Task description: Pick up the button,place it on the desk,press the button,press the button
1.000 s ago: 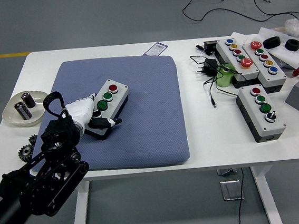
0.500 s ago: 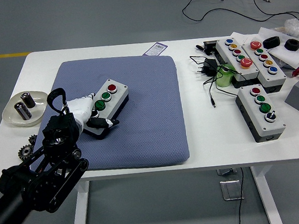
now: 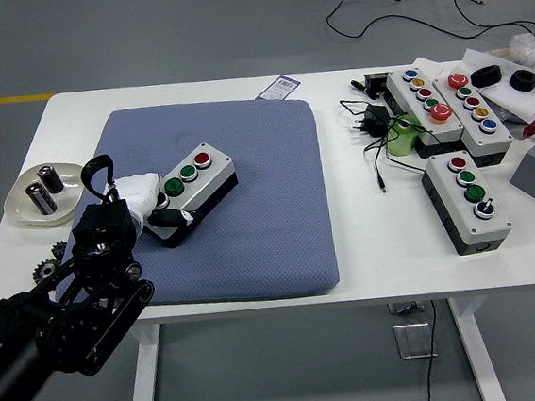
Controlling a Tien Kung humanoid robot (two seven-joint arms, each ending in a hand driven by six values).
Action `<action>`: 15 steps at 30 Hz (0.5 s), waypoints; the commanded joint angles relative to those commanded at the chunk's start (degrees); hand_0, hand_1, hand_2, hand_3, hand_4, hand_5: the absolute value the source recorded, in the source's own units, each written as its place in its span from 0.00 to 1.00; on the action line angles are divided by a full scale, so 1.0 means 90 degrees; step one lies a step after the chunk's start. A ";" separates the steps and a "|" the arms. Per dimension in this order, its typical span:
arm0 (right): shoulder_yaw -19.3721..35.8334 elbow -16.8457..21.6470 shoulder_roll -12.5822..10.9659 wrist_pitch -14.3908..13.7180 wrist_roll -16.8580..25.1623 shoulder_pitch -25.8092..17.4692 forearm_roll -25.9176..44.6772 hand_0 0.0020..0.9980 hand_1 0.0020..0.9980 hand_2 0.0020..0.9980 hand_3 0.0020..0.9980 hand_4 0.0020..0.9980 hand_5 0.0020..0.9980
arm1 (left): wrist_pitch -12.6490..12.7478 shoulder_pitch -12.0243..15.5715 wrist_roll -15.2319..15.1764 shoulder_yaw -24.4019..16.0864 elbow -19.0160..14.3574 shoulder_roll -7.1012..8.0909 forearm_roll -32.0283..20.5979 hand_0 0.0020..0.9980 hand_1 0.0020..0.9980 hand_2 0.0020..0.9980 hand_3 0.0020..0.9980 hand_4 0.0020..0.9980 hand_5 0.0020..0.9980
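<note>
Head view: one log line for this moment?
left hand: shut on button box | box: on blue mat | right hand: not in view

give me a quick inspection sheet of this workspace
surface: white table with a blue pad on its left half
job's things: button box on the pad, red and green buttons up, its near end tilted in the hand's grip
clutter: dish with two batteries, gears at the left edge, three more button boxes and black rings on the right
robot hands: left robot hand curled on the box's near end; right not in view
cables: black adapter and lead on the table, more cable on the floor beyond
surroundings: grey floor with a yellow line; a person's shoe at the left edge
</note>
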 joint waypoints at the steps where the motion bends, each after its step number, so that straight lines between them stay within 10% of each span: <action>1: 0.0002 0.0000 0.0000 0.0000 -0.0001 0.0002 -0.0002 0.67 0.65 0.69 0.64 0.31 0.19 | 0.0046 -0.0005 0.0000 -0.0001 0.0009 0.0012 0.0000 0.07 0.22 0.27 0.44 0.62 0.11; 6: 0.0018 0.0000 -0.0004 0.0000 -0.0002 0.0003 -0.0011 0.67 0.65 0.69 0.64 0.31 0.19 | 0.0239 -0.0014 0.0000 0.0004 0.0036 0.0059 0.0000 0.07 0.22 0.27 0.44 0.62 0.11; 7: 0.0020 0.0000 -0.0005 0.0000 -0.0002 0.0002 -0.0011 0.67 0.65 0.69 0.64 0.31 0.19 | 0.0303 -0.0015 0.0000 0.0013 0.0052 0.0068 0.0000 0.02 0.14 0.23 0.36 0.76 0.37; 15: 0.0012 0.0000 -0.0009 -0.0001 -0.0003 0.0004 0.0004 0.67 0.65 0.69 0.64 0.31 0.19 | 0.0819 -0.0018 0.0000 0.0086 0.0194 0.0183 0.0000 0.02 0.11 0.20 0.32 0.78 0.41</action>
